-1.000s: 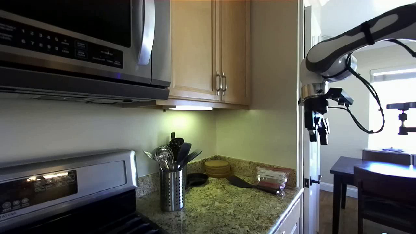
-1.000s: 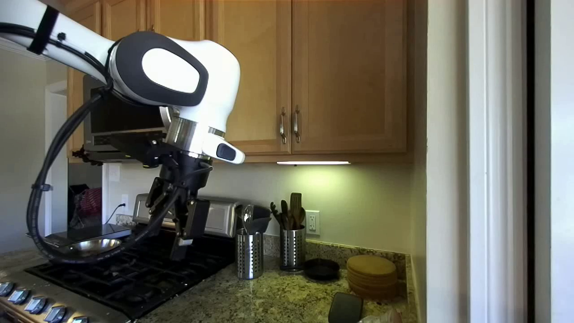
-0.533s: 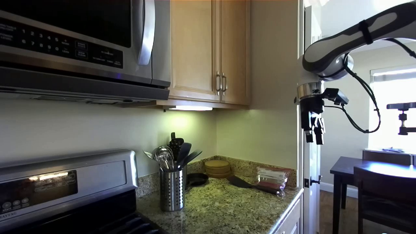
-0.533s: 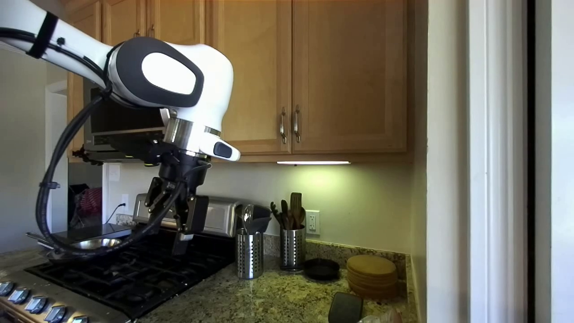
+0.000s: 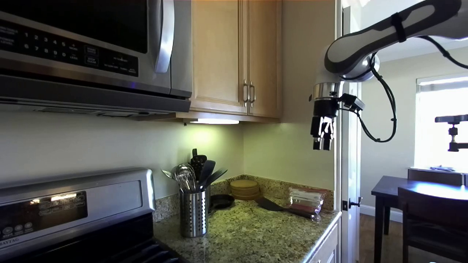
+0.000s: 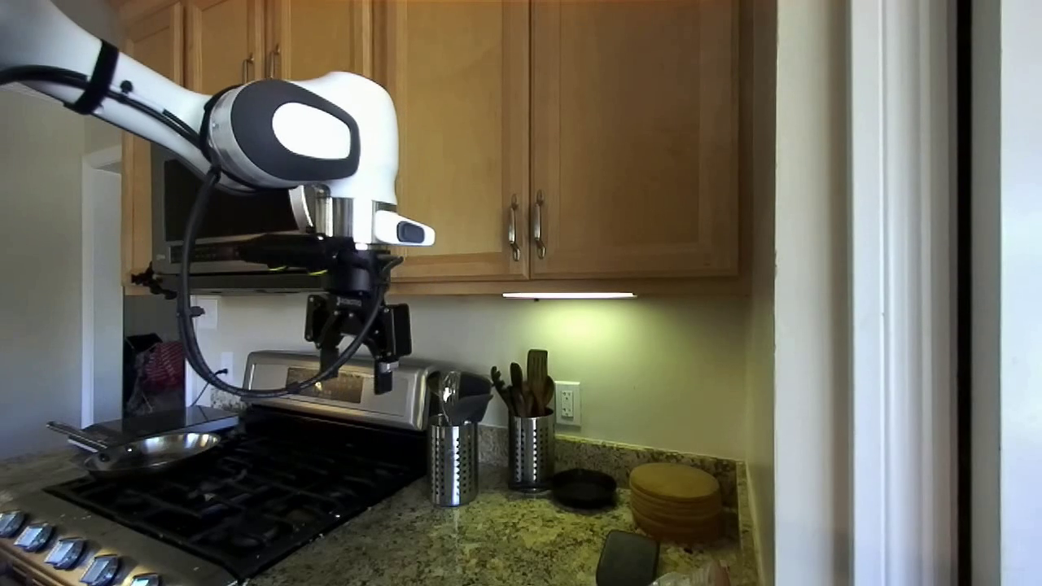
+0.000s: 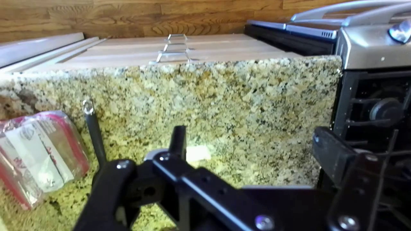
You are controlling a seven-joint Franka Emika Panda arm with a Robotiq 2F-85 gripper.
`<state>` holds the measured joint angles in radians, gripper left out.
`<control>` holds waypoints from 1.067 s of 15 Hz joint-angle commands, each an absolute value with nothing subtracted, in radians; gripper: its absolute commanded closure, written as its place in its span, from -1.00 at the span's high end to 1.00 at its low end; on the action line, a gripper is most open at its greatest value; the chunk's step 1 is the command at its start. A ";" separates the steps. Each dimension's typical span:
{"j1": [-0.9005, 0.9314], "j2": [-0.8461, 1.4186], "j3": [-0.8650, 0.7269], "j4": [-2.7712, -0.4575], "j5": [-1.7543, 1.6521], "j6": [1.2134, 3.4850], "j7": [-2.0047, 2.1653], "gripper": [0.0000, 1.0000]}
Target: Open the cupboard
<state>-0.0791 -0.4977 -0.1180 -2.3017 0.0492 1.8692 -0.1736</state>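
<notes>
The light-beige wooden cupboard (image 6: 635,146) hangs above the speckled granite table (image 6: 480,545), its top cut off in both exterior views. Its two framed recessed-panel doors (image 5: 219,58) are closed, the slim silver bar handles (image 6: 538,228) side by side. In an exterior view the white-and-grey robot arm (image 6: 313,134), itself cut off at the left edge, hides part of the left-hand door. The black metal fingers (image 7: 178,142) are spread wide apart in the wrist view, one hard to pick out against the black and steel stove (image 7: 366,45); they point down, well apart from the handles. In an exterior view the stainless-steel microwave (image 5: 106,33) runs out at top and left. In the wrist view a clear, red-edged plastic bag (image 7: 45,157) is cut off, and the lower part of a black spatula (image 7: 95,138) disappears behind the fingers.
</notes>
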 commanded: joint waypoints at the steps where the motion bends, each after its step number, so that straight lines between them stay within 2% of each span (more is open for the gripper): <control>1: -0.071 -0.424 -0.112 -2.197 0.051 1.945 -0.151 1.00; 5: -0.060 -0.426 -0.104 -2.114 0.056 2.001 -0.170 1.00; 16: -0.059 -0.426 -0.078 -2.118 0.056 2.017 -0.106 1.00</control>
